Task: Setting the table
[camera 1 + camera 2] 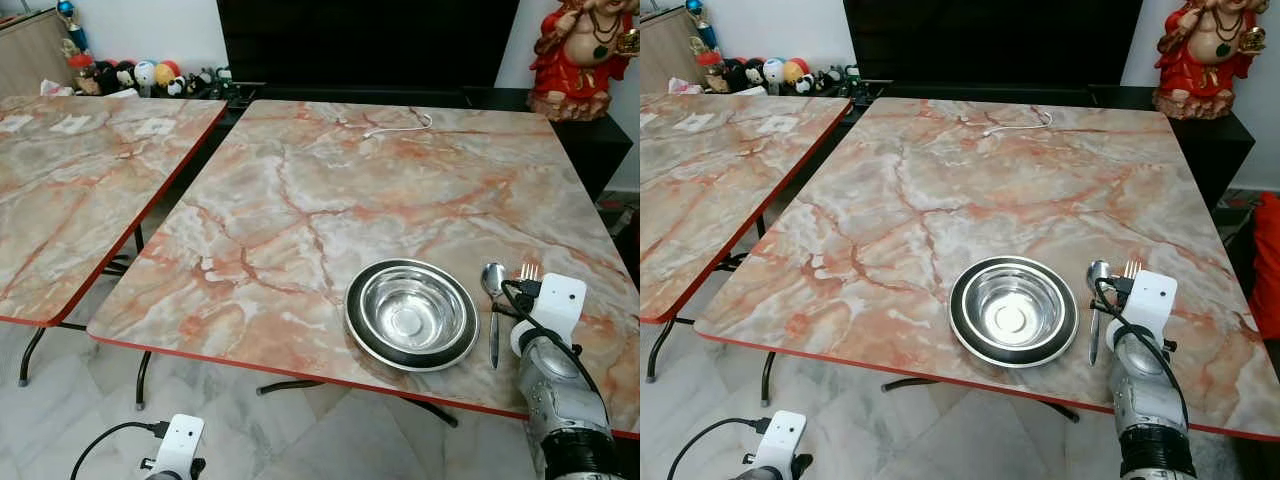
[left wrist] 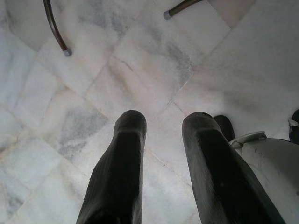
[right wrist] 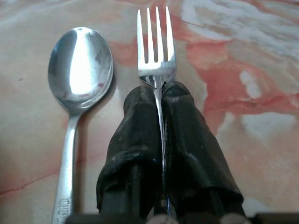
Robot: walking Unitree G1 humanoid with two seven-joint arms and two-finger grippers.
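Leftmost stands a second marble-patterned surface (image 1: 80, 190) with a red edge, a narrow gap of floor between it and the main one. Below it, at the near left, the left hand (image 2: 163, 158) hangs idle over the white marble floor (image 2: 140, 70), its two black fingers (image 2: 122, 168) apart with nothing between them; two dark metal legs (image 2: 57, 32) end on the tiles beyond.

Further right, the main marble-patterned surface (image 1: 330, 190) fills the middle of the scene. A thin white cable (image 1: 398, 125) lies near its far edge. Close to the near edge, right of centre, sits a stainless steel bowl (image 1: 411, 313) on a dark-rimmed plate (image 1: 965, 330), the bowl shiny and bare inside.

Just right of the plate lies a spoon (image 1: 493, 290), its bowl toward the far side and its handle pointing to the near edge. Right beside the spoon, parallel and not touching it, is the fork (image 3: 156, 56), tines toward the far side. The right hand (image 3: 159, 93) is clamped on the fork's neck, fingers pressed together on the handle just behind the tines, low over the surface. At the far right a red and gold figurine (image 1: 585, 55) stands on a dark cabinet.
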